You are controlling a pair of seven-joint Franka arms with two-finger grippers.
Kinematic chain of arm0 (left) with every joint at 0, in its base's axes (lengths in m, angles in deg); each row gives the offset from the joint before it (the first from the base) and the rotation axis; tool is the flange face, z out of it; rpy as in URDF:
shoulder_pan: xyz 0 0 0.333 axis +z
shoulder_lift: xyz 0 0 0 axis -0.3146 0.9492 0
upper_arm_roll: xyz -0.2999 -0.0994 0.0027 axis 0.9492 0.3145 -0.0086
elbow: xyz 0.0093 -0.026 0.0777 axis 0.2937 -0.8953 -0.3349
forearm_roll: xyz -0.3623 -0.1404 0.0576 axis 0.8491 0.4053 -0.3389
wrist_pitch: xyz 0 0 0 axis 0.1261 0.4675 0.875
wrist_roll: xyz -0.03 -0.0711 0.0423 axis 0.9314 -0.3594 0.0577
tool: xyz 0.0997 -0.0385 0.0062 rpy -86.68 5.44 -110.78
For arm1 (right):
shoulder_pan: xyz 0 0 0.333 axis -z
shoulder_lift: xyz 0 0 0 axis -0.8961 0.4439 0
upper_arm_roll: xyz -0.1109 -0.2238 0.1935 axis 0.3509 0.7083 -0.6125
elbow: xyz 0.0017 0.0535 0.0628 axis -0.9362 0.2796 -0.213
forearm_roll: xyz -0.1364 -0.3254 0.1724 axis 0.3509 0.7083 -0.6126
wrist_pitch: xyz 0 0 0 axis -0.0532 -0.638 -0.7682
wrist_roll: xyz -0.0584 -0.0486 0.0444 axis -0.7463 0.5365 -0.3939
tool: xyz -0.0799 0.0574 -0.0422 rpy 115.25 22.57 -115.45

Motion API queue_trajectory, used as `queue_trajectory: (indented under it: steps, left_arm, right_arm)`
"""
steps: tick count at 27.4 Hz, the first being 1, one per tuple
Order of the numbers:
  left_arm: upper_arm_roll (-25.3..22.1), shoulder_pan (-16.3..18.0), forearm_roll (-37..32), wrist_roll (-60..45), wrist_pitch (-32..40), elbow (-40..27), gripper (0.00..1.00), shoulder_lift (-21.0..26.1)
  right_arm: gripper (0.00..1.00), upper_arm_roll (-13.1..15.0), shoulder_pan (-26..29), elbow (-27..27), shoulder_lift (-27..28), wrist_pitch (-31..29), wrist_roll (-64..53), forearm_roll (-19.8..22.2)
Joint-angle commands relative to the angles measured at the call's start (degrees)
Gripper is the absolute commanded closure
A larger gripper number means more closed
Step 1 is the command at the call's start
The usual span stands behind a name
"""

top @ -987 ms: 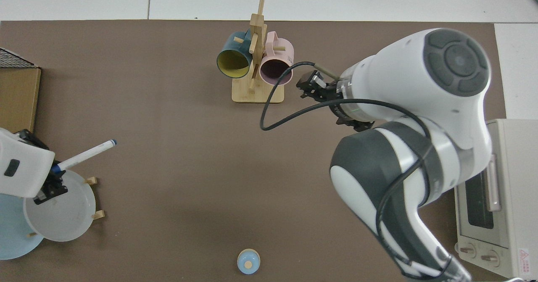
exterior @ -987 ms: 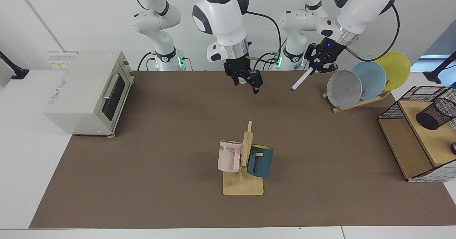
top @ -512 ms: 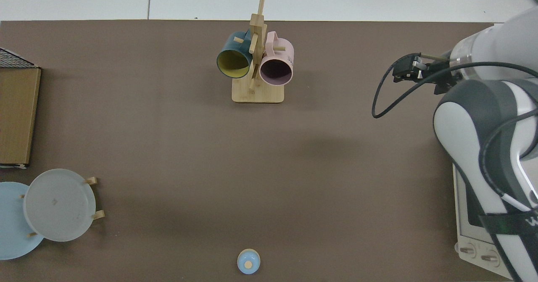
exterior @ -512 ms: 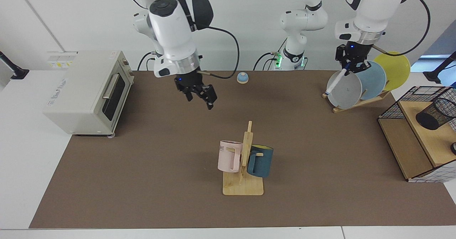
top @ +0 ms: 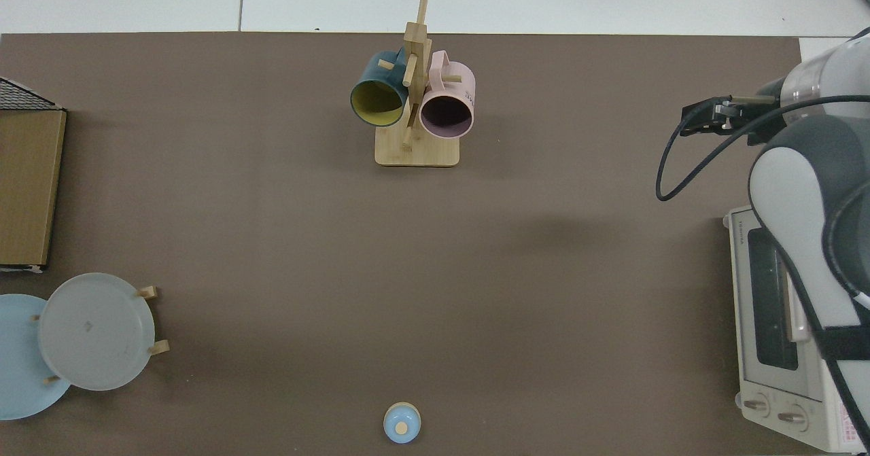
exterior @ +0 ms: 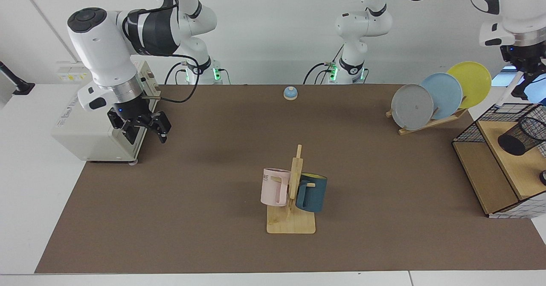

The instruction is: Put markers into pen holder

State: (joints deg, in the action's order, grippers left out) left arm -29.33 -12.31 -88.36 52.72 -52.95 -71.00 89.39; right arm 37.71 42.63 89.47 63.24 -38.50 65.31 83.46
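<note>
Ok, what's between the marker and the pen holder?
Facing view: only the wire rack's top rim crosses between the marker, held by the left gripper, and the pen holder.

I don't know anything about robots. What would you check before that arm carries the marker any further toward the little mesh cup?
1. Marker held firmly: ok. The left gripper is shut on the marker, which hangs slanting down from it.
2. Marker above the pen holder: not ok. In the facing view its lower end is at the far corner of the wire rack, short of the holder.
3. Holder upright with a free mouth: cannot tell from this angle.
4. Other arm out of the way: ok. The right gripper waits open and empty beside the toaster oven, across the table.
5. Top view as a cross-check: not ok. It shows neither marker nor holder.
</note>
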Motion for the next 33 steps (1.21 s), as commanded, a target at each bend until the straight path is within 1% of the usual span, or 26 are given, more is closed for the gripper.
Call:
queue_trajectory:
  steps: [1,3,6,8,11,13,15,18,23,24,25,29,30,31,33]
  left_arm:
    - [0.3,1.6,-3.9,5.8,-3.7,3.1,1.0,5.5]
    - [0.6,3.5,-4.1,6.7,-6.0,3.3,1.0,5.6]
    - [0.6,4.0,-4.5,7.8,-9.7,3.3,1.0,6.1]
    - [0.6,4.2,-4.8,10.2,-12.7,3.5,1.0,6.9]
    - [0.6,4.2,-5.0,11.4,-15.4,4.0,1.0,8.2]
    - [0.6,4.3,-6.2,11.6,-16.0,4.5,1.0,9.3]
    - [0.5,4.5,-7.3,11.7,-16.8,5.1,1.0,10.7]
    - [0.6,6.9,-7.6,12.4,-18.8,5.1,1.0,11.3]
    - [0.6,7.8,-7.8,13.9,-18.4,4.9,1.0,10.8]
    - [0.6,7.9,-7.7,14.5,-18.3,4.9,1.0,10.8]
    - [0.6,8.1,-7.7,14.7,-18.3,4.6,1.0,10.8]
    - [0.7,8.0,-7.7,15.0,-15.6,3.4,1.0,9.9]
    - [0.7,7.8,-7.7,15.2,-15.3,3.1,1.0,9.7]
    - [0.7,7.6,-7.6,15.7,-15.2,2.8,1.0,9.6]
    - [0.8,7.3,-7.6,17.2,-15.7,1.2,1.0,8.6]
  right_arm:
    - [0.0,0.2,-0.5,0.0,-2.3,5.2,-1.0,-0.2]
    - [0.0,0.3,-0.4,-1.5,-4.0,8.9,-1.1,0.6]
    - [0.0,0.4,-0.3,-1.5,-7.7,13.1,-1.5,1.0]
    - [0.0,0.4,-0.3,-1.2,-10.1,16.3,-1.5,1.5]
    - [0.0,0.3,-0.4,-1.1,-12.6,19.2,-1.8,4.0]
    - [0.0,0.1,-0.3,-0.4,-14.5,20.2,-3.2,5.1]
    - [0.0,0.1,0.6,0.5,-16.1,20.5,-7.4,5.5]
    - [0.0,-0.5,4.3,0.0,-15.8,19.7,-13.5,5.7]
    - [0.0,-1.0,8.2,-0.7,-15.5,19.6,-16.3,5.9]
    - [0.0,-1.7,9.5,-0.8,-15.6,19.6,-16.6,5.9]
    - [0.0,-3.3,11.2,-0.8,-15.6,19.6,-17.0,5.9]
    - [0.0,-12.1,18.6,-1.1,-15.6,19.5,-16.8,7.7]
    - [0.0,-13.4,19.4,-1.1,-15.6,19.5,-16.7,7.8]
    - [0.0,-14.0,19.8,-1.1,-15.6,19.5,-16.6,7.9]
    - [0.0,-14.2,19.6,-1.1,-15.6,19.5,-16.5,7.8]
